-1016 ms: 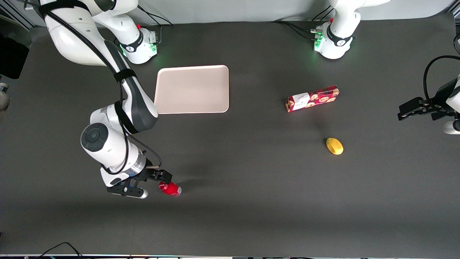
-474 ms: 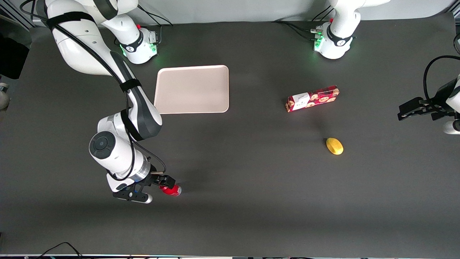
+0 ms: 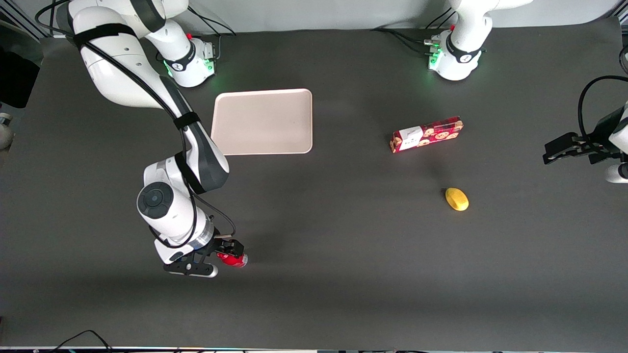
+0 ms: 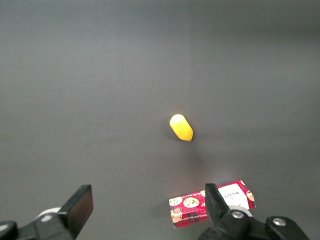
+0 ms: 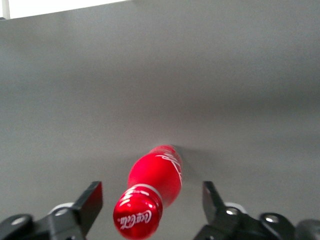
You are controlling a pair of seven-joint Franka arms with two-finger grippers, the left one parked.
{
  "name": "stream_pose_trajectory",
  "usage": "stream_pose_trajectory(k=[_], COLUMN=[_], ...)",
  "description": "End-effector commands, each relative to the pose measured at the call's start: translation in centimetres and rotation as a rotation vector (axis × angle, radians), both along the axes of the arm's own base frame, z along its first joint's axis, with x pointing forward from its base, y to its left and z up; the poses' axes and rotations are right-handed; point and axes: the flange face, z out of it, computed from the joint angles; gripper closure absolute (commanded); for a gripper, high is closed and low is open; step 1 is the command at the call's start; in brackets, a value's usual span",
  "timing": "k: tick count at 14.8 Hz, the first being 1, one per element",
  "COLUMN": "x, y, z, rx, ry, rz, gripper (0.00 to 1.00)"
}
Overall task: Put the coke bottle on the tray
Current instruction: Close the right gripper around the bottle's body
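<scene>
Gripper (image 3: 226,256) was held wide open astride the standing bottle (image 3: 234,260), nothing gripped. Bottle was well apart from the tray (image 3: 262,121), nearer the camera. Likely risk: bottle tipped by one finger touching first.

The coke bottle (image 5: 154,181) looks glossy, smooth plastic. The desk (image 3: 343,274) is matt dark grey. The tray (image 3: 262,121) looks smooth and matt.

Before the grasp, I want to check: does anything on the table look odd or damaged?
Nothing stands out. The coke bottle stands upright, capped, between the open gripper's fingers. The tray lies flat.
</scene>
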Motion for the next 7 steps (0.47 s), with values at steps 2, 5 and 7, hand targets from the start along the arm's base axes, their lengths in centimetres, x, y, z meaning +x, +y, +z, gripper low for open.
stream_pose_trajectory(k=[2,5,7], x=[0.65,0.63,0.66], y=[0.37,0.37,0.29], z=[0.3,0.34,0.36], rx=[-0.008,-0.006,-0.007], ry=[-0.023,-0.022,-0.024], rz=[-0.01,-0.013,-0.012], gripper=[0.88,1.0,1.0])
